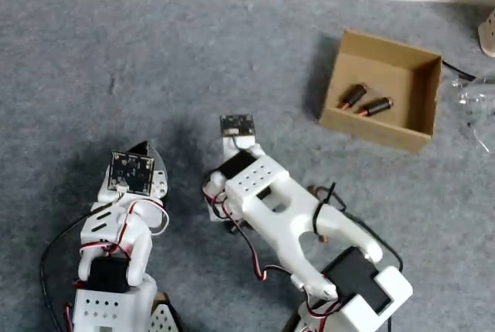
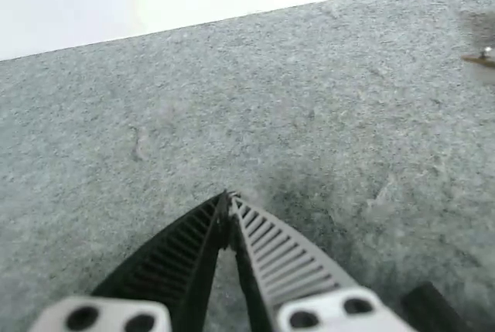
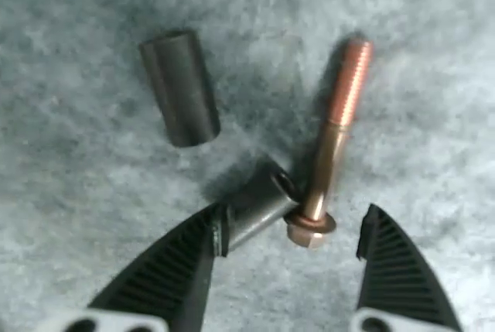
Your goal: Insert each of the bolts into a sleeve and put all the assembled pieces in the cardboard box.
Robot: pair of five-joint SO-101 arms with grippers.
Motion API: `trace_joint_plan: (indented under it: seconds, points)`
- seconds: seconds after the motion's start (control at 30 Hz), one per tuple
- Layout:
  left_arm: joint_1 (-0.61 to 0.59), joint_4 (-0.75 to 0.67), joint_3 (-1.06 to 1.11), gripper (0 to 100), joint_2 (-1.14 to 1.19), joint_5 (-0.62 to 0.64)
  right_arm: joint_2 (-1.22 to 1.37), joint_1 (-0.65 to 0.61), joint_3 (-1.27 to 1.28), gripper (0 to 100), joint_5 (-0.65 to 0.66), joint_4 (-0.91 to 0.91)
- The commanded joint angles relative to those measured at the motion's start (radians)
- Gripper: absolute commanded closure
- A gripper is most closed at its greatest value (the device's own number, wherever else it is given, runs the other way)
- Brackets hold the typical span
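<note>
While the left hand (image 2: 230,202) sits closed, the right hand (image 3: 294,220) gapes wide, one finger touching a sleeve (image 3: 259,207)

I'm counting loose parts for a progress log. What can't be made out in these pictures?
High view: the right arm covers the carpet beneath it.
Right wrist view: the right end effector hides one end of the nearer sleeve.
Left wrist view: a small object is cut off by the edge.
</note>
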Motion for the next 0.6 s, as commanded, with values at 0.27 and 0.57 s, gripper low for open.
trace_joint_plan:
  seconds: [0.27, 0.57]
  points:
    - [-0.012, -0.026, 0.002, 99, -0.010, 0.005, -0.033, -0.013, 0.249, 75.6, -0.012, -0.384]
    - [-0.012, -0.026, 0.002, 99, -0.010, 0.005, -0.033, -0.008, 0.278, 75.6, -0.011, -0.400]
